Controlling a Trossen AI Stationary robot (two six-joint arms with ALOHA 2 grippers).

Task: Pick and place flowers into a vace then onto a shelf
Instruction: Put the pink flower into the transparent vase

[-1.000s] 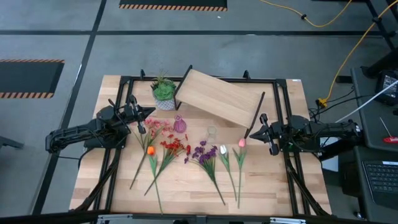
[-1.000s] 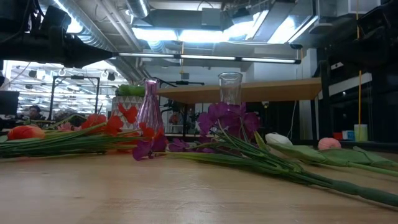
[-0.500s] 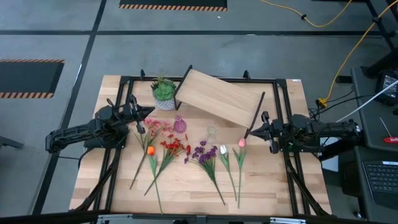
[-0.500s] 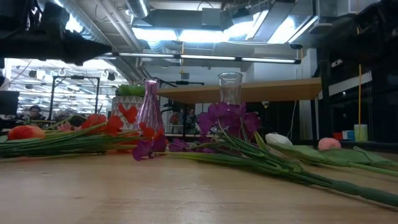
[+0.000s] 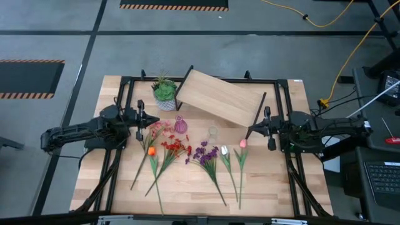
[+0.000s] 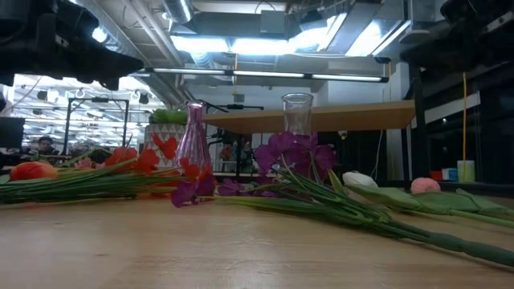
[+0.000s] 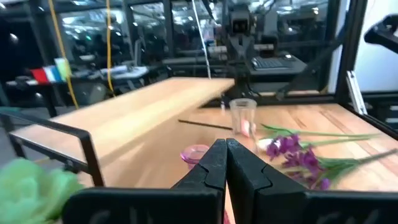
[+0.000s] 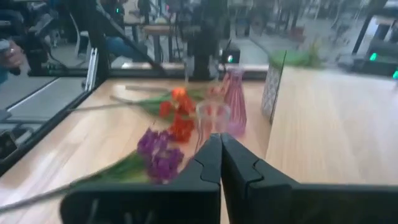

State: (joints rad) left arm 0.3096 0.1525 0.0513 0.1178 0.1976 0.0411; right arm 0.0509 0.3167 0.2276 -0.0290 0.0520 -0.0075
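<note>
— Both arms have swung since a second ago: the left pincer (image 5: 140, 119) has turned from slanting toward the shelf to lying square across the worktop (image 5: 187, 187), and the right pincer (image 5: 267, 128) has straightened the same way and moved slightly up and toward 12 o'clock. Nothing on the worktop has shifted.

— So which step is this?

— The very start, I'd judge. The shelf (image 5: 219, 97) stands at 12 o'clock, bare. The flowers (image 5: 187, 153) all lie loose in a row across the centre, stalks trailing toward 6 o'clock. The pink vase (image 5: 180, 125) and the clear glass vase (image 5: 212, 133) stand empty between flowers and shelf.

— And the pincers?

— Each has its fingers pressed together, holding nothing: left at 9 o'clock just beside the pink blossoms (image 5: 159, 129), right at 3 o'clock near the pink tulip (image 5: 242, 144).

— Next move?

— Probably one pincer must spread its fingers, drop to a thin stalk and close on it.
</note>
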